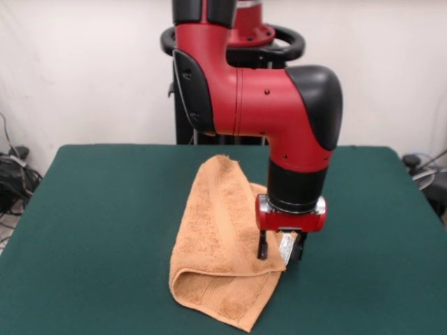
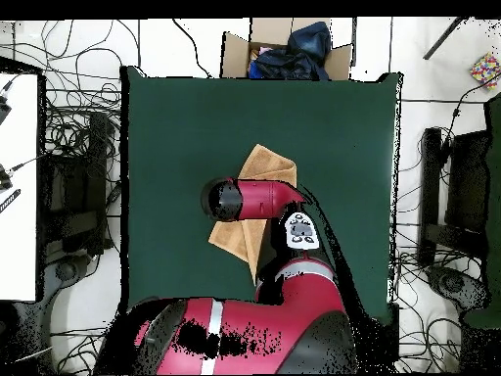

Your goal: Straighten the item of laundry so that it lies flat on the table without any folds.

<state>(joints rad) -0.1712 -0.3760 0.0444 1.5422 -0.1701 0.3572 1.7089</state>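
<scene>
Towel (image 1: 213, 241): orange-tan terry cloth, lying folded on the desk (image 1: 91, 209) near its middle. In the front view, doubled over along the edge toward the camera, with a rounded fold at the picture's lower left and a pointed corner at the bottom; long body running away toward the pedestal, ending in a raised, bunched tip. Upper layer not matching the lower, a second edge showing along the right side. Small white tag (image 1: 286, 246) at the right edge, between the two dark fingers.

Hand (image 1: 281, 248): lowered at the towel's right edge in the front view, below a red wrist ring and black cuff. One finger (image 1: 262, 246) standing against the cloth, the other on the far side of the tag. Fingers spread wide apart about the tag and towel edge, not clenched on the towel there, contact not sharply visible.

Overhead view: towel (image 2: 262, 164) partly covered by the red arm (image 2: 259, 201), one corner showing above the arm and another portion below and to the left of it; hand itself hidden under the black joint.

Desk: dark green, much wider than the towel, bare cloth on every side of it.
</scene>
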